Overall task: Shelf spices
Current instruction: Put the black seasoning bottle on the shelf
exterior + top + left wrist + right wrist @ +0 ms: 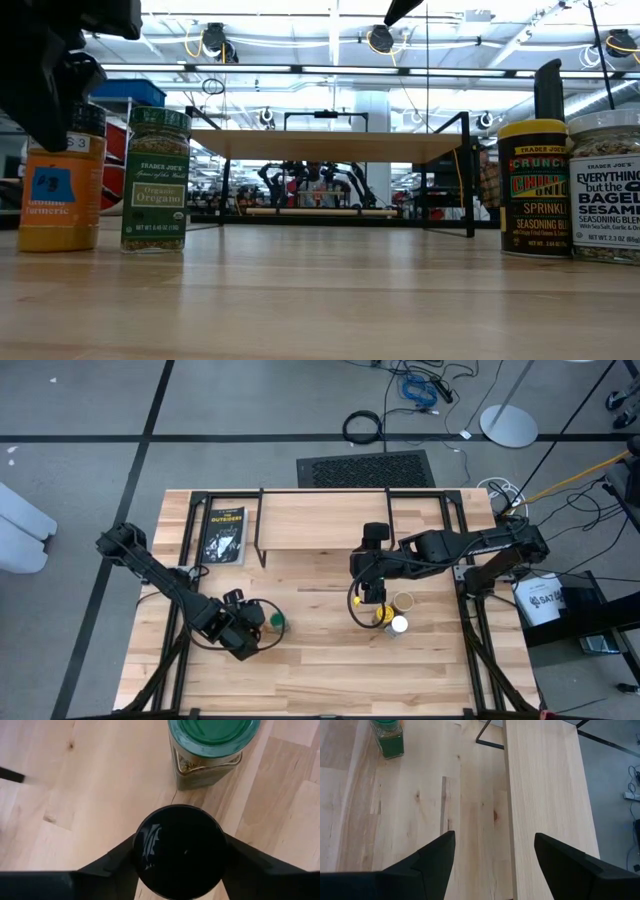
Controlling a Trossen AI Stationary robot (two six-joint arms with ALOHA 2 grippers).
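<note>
In the low view, the green-lidded jar [156, 180] carries a label reading "TRADER JOE'S" and "Organic Oregano". Beside it, the orange jar [60, 190] shows a partly hidden word ending "urmeric" and a blue sticker with an unreadable scrawl. The yellow-lidded jar [533, 188] reads "CRUNCHY", "CHILI ONION" in part, "SPRINKLE" cut off, and "SEASONING BL". The jar at the edge [605, 185] reads "EVERYTHING but the BAGEL", with "SESAME" and "SEASONING BLEND" cut off. In the high view, the black packet [224, 535] bears yellow lettering reading "OUTSIDERS".

The dark-lidded jar [180, 851] hides its own body between the left fingers [107, 865].
</note>
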